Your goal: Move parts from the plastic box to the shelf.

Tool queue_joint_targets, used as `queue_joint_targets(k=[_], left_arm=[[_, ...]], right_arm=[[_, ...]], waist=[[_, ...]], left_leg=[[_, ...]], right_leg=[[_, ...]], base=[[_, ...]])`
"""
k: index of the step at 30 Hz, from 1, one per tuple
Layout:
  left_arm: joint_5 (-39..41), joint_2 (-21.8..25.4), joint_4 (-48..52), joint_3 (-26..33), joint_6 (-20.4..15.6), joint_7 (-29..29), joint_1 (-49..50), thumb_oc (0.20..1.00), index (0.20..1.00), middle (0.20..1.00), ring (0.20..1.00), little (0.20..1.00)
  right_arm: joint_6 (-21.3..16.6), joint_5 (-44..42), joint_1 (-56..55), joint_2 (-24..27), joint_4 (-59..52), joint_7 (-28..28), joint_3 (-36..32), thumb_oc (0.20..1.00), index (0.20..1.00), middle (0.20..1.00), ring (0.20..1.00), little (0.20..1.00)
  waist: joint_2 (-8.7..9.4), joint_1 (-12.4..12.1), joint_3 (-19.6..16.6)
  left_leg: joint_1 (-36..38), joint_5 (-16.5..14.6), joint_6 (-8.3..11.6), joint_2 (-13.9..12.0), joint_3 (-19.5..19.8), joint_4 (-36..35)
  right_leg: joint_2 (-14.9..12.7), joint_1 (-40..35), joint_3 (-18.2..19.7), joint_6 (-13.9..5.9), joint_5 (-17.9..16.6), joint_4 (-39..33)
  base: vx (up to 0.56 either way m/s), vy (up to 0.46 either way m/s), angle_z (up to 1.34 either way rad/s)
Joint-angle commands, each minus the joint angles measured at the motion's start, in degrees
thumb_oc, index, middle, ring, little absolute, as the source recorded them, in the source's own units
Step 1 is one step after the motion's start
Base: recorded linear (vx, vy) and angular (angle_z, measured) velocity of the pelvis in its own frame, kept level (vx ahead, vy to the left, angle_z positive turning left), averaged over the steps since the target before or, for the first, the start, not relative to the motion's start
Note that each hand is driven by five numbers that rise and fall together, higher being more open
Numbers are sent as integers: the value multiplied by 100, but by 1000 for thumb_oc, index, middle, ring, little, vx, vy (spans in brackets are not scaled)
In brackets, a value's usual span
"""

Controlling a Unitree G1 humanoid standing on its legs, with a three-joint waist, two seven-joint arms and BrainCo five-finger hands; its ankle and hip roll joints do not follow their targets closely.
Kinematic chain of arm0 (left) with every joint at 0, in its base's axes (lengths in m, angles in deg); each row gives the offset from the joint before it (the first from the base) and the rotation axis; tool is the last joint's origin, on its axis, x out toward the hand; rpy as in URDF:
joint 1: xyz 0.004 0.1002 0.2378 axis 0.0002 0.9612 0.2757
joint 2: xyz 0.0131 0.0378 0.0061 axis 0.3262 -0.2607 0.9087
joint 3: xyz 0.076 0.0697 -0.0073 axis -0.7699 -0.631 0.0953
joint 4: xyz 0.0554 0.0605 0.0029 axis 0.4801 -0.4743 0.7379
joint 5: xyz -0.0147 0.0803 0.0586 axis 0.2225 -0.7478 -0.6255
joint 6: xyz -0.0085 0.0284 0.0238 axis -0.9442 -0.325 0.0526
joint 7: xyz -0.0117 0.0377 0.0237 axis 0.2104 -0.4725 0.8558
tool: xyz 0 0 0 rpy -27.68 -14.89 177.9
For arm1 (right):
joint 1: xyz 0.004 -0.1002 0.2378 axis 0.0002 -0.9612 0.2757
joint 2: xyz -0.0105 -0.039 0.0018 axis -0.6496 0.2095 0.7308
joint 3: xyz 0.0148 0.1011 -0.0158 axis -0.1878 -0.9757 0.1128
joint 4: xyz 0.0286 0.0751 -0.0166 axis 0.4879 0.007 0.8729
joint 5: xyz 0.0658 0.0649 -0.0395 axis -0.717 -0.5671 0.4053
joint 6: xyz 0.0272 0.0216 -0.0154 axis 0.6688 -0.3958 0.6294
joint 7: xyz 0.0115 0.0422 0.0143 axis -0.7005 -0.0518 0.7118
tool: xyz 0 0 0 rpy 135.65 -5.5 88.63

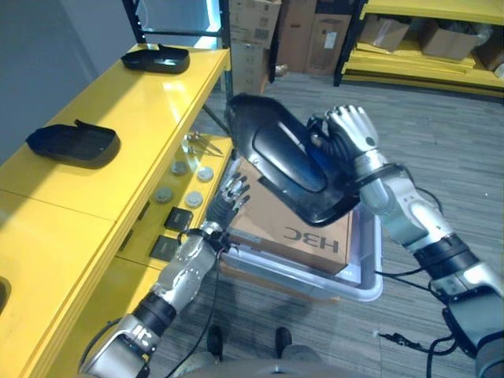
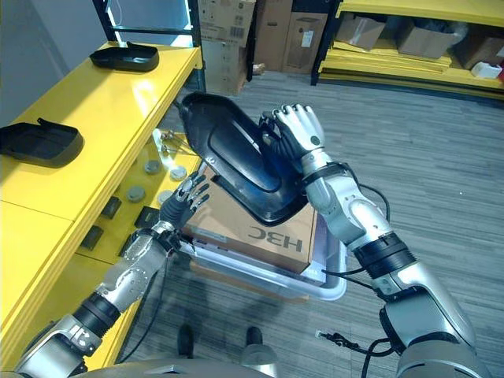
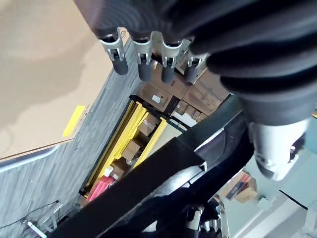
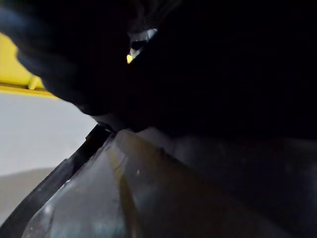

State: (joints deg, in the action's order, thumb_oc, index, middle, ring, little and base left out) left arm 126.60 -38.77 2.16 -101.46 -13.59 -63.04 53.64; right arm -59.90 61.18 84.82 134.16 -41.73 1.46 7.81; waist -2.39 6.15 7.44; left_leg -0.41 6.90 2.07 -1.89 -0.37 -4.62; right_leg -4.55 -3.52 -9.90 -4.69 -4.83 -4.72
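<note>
My right hand (image 1: 350, 134) is shut on a large glossy black moulded part (image 1: 287, 157), held tilted in the air above the clear plastic box (image 1: 358, 279). The same black part (image 2: 236, 153) hangs beside the yellow shelf (image 1: 134, 110). A brown cardboard carton (image 1: 287, 224) lies in the box. My left hand (image 1: 228, 201) is open, its fingers straight, low at the box's left edge beneath the part. Two more black parts (image 1: 75, 143) (image 1: 157, 57) rest on the shelf top. In the left wrist view the left hand's fingers (image 3: 143, 59) point out over the cardboard.
Small round and square pieces (image 1: 185, 185) lie on the lower yellow shelf ledge beside the box. Cardboard cartons (image 1: 311, 31) and yellow racks (image 1: 425, 47) stand at the back across grey wooden floor.
</note>
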Motion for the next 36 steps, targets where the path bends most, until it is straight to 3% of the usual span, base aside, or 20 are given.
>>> queue_joint_targets(k=[1, 15, 16, 17, 18, 29, 33, 34, 35, 36], left_arm=[[82, 17, -82, -236, -195, -66, -468, 1000, 1000, 1000, 1000, 1000], [-427, -229, -589, -242, -254, 239, -828, 1000, 1000, 1000, 1000, 1000], [-506, -242, -622, -222, -265, 262, -861, 771, 771, 771, 771, 771], [-583, -245, -626, -197, -289, 309, -879, 304, 304, 304, 304, 304], [-623, -264, -621, -173, -333, 364, -902, 200, 200, 200, 200, 200], [-1201, -329, -663, 233, -517, 885, -903, 200, 200, 200, 200, 200], [-1620, -197, -621, 342, -536, 932, -818, 200, 200, 200, 200, 200], [-1740, -152, -585, 375, -549, 935, -787, 200, 200, 200, 200, 200], [-1905, -80, -555, 415, -547, 942, -745, 200, 200, 200, 200, 200], [-2191, 29, -570, 471, -531, 942, -721, 200, 200, 200, 200, 200]], right_arm=[[-166, 38, 573, -156, -46, 101, 86, 200, 200, 200, 200, 200], [-437, -303, 959, -682, -593, -279, 657, 200, 200, 200, 200, 200], [-483, -329, 952, -704, -677, -331, 707, 200, 200, 200, 200, 200], [-511, -343, 957, -693, -765, -376, 756, 200, 200, 200, 200, 200], [-549, -397, 924, -711, -859, -423, 780, 200, 200, 200, 200, 200], [-806, -1211, 197, -874, -1613, -646, 524, 200, 200, 200, 200, 200], [-939, -1427, 38, -581, -1815, -794, 422, 200, 200, 200, 200, 200], [-960, -1507, -63, -489, -1820, -789, 330, 438, 438, 438, 438, 438], [-1007, -1722, -266, -448, -1831, -779, 143, 1000, 1000, 1000, 1000, 1000], [-1046, -1900, -406, -427, -1820, -798, -6, 1000, 1000, 1000, 1000, 1000]], waist=[[385, -182, -440], [437, -186, -457], [443, -186, -458], [447, -185, -462], [451, -184, -460], [473, -184, -451], [474, -189, -463], [472, -188, -460], [467, -181, -461], [465, -180, -465]], left_leg=[[299, -468, 257, -194, -156, -38], [314, -471, 237, -173, -151, -38], [316, -468, 238, -174, -153, -38], [319, -468, 240, -174, -156, -38], [321, -467, 240, -177, -160, -38], [330, -451, 240, -173, -141, -38], [339, -443, 249, -168, -126, -38], [342, -438, 253, -170, -129, -38], [339, -432, 254, -166, -126, -38], [343, -432, 259, -165, -127, -38]], right_leg=[[-152, -84, -8, -274, 250, -28], [-165, -106, -11, -277, 224, -28], [-164, -106, -8, -277, 225, -28], [-166, -110, -6, -276, 227, -28], [-169, -113, -8, -276, 226, -28], [-163, -135, -17, -277, 227, -28], [-155, -150, -28, -273, 235, -27], [-156, -152, -38, -274, 233, -25], [-155, -154, -47, -274, 233, -22], [-154, -157, -51, -276, 233, -22]], base=[[0, 0, 0], [0, 0, 0], [0, 0, 0], [0, 0, 0], [0, 0, 0], [0, 0, 0], [0, 0, 0], [0, 0, 0], [0, 0, 0], [0, 0, 0]])
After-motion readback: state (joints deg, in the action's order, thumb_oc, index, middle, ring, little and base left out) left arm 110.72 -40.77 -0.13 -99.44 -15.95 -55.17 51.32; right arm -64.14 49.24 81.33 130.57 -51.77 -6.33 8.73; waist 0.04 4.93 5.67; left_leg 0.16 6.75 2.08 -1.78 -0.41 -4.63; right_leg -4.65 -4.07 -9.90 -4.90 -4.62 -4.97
